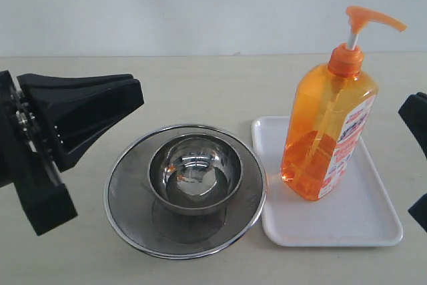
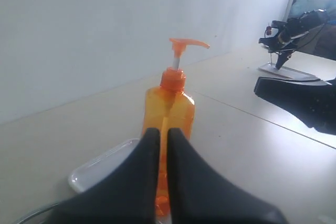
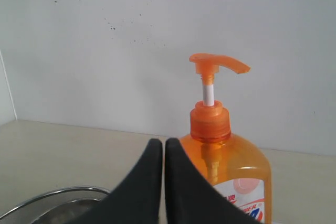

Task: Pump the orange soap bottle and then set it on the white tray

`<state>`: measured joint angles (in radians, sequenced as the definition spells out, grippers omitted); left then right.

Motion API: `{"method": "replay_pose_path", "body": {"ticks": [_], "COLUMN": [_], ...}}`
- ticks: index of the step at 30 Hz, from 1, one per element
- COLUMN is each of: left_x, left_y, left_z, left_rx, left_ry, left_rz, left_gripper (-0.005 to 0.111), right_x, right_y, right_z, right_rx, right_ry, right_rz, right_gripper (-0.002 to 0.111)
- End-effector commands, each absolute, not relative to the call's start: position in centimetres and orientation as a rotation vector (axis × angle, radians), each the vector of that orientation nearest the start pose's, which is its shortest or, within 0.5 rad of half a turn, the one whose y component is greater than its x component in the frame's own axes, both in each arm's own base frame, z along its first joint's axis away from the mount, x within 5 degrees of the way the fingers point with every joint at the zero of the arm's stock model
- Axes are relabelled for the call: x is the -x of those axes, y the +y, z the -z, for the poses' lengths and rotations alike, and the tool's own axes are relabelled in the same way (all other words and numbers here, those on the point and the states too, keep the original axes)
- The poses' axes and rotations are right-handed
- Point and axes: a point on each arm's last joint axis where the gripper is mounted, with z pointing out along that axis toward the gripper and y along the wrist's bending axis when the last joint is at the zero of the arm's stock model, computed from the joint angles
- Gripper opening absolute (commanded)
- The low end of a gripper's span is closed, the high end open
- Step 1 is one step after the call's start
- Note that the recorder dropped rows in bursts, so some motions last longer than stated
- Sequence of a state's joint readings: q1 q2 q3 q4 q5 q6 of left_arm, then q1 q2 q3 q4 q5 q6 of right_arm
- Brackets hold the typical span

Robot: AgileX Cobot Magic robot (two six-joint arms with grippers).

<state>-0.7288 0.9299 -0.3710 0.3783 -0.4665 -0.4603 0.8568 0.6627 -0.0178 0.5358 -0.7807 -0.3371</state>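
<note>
- Orange soap bottle (image 1: 327, 131): stands upright on the white tray (image 1: 363, 215), base inside the low rim, on the side nearer the strainer.
- Pump head (image 1: 370, 18): raised, white stem exposed. No soap shows at the nozzle or on the tray, so whether it was pressed cannot be told.
- Left gripper (image 2: 163, 132): jaws pressed together and empty, well apart from the bottle and pointing toward it.
- Right gripper (image 3: 164, 145): jaws together and empty, near the bottle without touching it. The exterior view shows only its edge.
- Mesh strainer (image 1: 120, 221) holding a steel bowl (image 1: 193, 171): just beside the tray, no part in the task.
- Progress, as a judgement: the placing step looks complete. If the pumping was done, nothing is left but clearing the arms.
</note>
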Motion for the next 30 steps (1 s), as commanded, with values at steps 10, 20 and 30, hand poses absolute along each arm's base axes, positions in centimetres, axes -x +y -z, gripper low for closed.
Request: {"method": "replay_pose_path", "body": {"ticks": [10, 20, 30], "left_x": [-12.6, -12.4, -11.6], "left_y": [-13.2, -12.0, -6.0], "left_z": [-27.6, -28.8, -28.3], "left_rx": [-0.613, -0.523, -0.174], "left_ry": [1.533, 1.475, 1.529], "left_rz": [0.796, 0.756, 0.617], "left_gripper": [0.005, 0.005, 0.005], "right_x": [-9.7, -9.7, -9.7], "right_y": [6.2, 6.2, 6.1], "right_z": [-22.7, -22.8, -22.9], "right_rx": [0.265, 0.267, 0.252], "right_ry": [1.420, 1.419, 1.410], "right_rz": [-0.496, -0.496, -0.494], "right_gripper": [0.000, 0.000, 0.000]}}
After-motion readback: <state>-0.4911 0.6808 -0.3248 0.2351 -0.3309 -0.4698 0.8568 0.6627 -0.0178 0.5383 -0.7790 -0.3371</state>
